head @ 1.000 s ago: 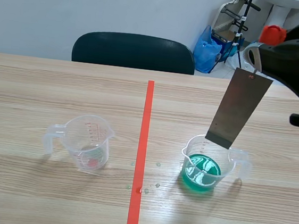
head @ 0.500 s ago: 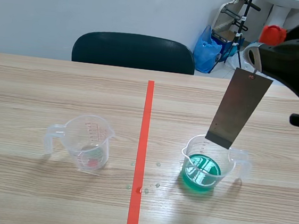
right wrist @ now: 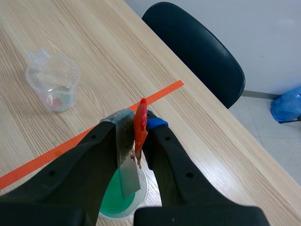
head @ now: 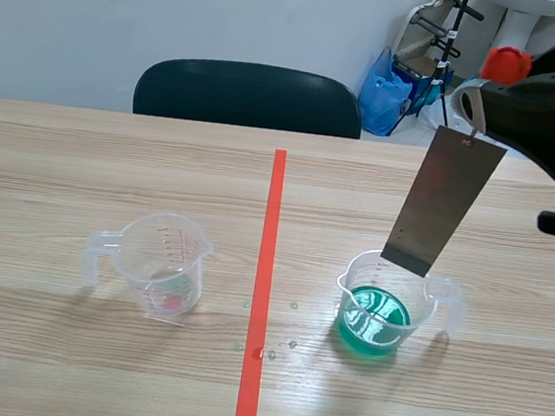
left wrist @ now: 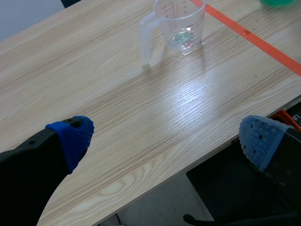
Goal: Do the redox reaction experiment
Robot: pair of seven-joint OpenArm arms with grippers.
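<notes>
A grey metal plate (head: 443, 201) hangs tilted from a red clip (head: 506, 63). My right gripper (head: 488, 96) is shut on that clip, raised over the table's right side. The plate's lower edge sits at the rim of a clear beaker with green liquid (head: 378, 308). The right wrist view shows the clip (right wrist: 139, 123) pinched in the right gripper (right wrist: 140, 134), the plate (right wrist: 126, 155) hanging below over the green beaker (right wrist: 117, 200). A nearly empty clear beaker (head: 160, 263) stands left of the tape line. My left gripper (left wrist: 164, 136) is open above the table's near edge, with the empty beaker (left wrist: 181, 28) well ahead of it.
An orange-red tape line (head: 263, 286) runs down the table's middle, with a few droplets (head: 273, 347) beside it. A dark chair (head: 250, 96) stands behind the far edge, and a blue bag (head: 384, 90) lies on the floor beyond. The table's front edge (left wrist: 197, 162) is under the left gripper.
</notes>
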